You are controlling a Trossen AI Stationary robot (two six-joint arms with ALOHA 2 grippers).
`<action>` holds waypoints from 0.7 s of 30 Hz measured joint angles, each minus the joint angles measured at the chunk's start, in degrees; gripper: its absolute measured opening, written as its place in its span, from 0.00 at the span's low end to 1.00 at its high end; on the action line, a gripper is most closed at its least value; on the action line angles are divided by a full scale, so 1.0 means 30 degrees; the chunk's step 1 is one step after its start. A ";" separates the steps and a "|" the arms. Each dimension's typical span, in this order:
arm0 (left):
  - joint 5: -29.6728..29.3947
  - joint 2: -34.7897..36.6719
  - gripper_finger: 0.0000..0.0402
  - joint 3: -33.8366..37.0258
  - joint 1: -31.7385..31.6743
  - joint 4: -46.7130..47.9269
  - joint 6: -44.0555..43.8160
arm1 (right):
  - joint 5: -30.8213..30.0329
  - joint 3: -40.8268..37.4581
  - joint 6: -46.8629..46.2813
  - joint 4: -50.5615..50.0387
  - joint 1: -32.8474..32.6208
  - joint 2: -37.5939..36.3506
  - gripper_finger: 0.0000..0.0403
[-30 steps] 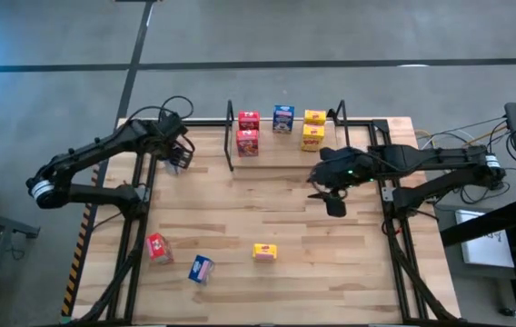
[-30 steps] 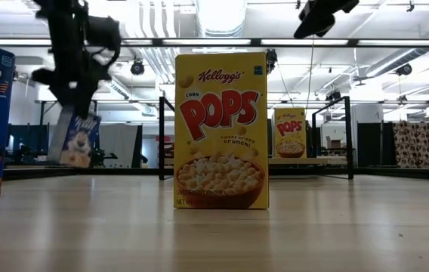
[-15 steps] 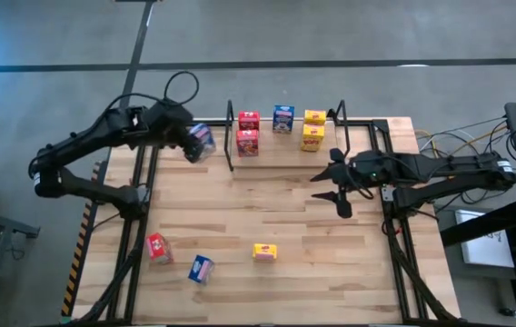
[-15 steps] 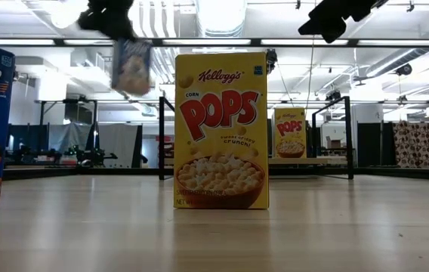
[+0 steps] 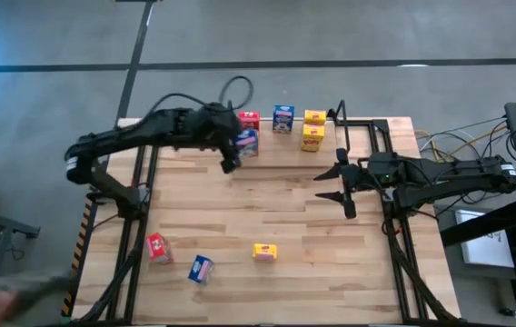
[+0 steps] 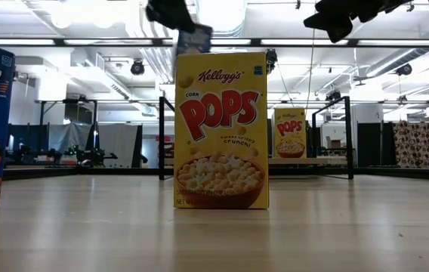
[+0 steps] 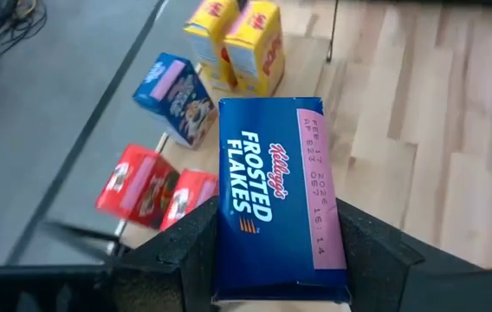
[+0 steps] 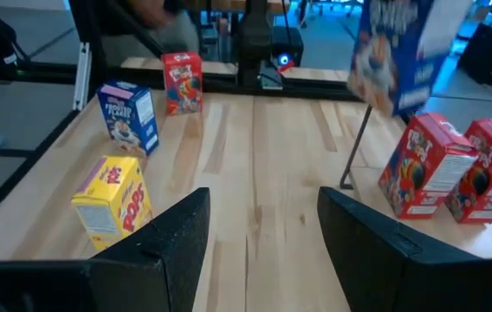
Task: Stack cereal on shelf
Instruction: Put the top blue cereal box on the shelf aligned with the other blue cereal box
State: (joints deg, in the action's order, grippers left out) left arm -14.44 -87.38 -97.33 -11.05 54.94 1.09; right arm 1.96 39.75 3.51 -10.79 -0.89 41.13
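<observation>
My left gripper (image 5: 236,147) is shut on a blue Frosted Flakes cereal box (image 7: 274,195) and holds it in the air over the left end of the shelf (image 5: 281,148). On the shelf stand two red boxes (image 7: 138,186), a blue one (image 5: 282,118) and two yellow ones (image 5: 312,127). A red box (image 5: 156,247), a blue box (image 5: 201,268) and a yellow Pops box (image 5: 264,252) stand on the near part of the table. My right gripper (image 5: 341,187) hovers open and empty right of the table's middle. My left gripper pinches the blue box between its two fingers (image 7: 185,251), one on each face beside the narrow printed side panel (image 7: 268,260), at the end nearest the wrist. The fingers slant down toward the table's right. The box is lifted clear above the shelf's red boxes.
The shelf's black upright posts (image 5: 341,123) stand at its two ends. Black frame legs (image 5: 394,227) run along the table's left and right edges. Bare tabletop (image 5: 276,204) lies between the shelf and the three near boxes.
My left gripper has carried the blue box up and toward the table's right, from the far left corner to above the shelf's left end, rolling the box as it went. My right gripper has drawn back a little toward the right edge and tipped nearer to level.
</observation>
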 joint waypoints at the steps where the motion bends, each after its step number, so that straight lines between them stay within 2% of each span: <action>1: 0.0007 -0.0581 0.44 -0.0314 0.0000 -0.0006 0.0462 | 0.0000 -0.0160 0.0015 0.0101 0.0000 -0.0174 0.51; 9: 0.1113 -0.4858 0.44 -0.3499 -0.0039 -0.0240 0.4610 | 0.0022 -0.0925 0.0000 0.0860 0.0000 -0.1129 0.51; 15: 0.1377 -0.7552 0.44 -0.5939 -0.0267 -0.0122 0.6568 | 0.0061 -0.1042 -0.0215 0.0872 0.0000 -0.1348 0.51; 21: 0.3894 -0.9597 0.44 -0.7810 -0.1316 0.0051 0.7573 | 0.0517 -0.1057 -0.0306 0.0860 0.0000 -0.1297 0.51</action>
State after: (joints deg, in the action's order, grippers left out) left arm -2.75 -116.17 -120.76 -15.00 55.09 23.81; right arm 3.51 36.58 2.59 -8.21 -0.89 37.23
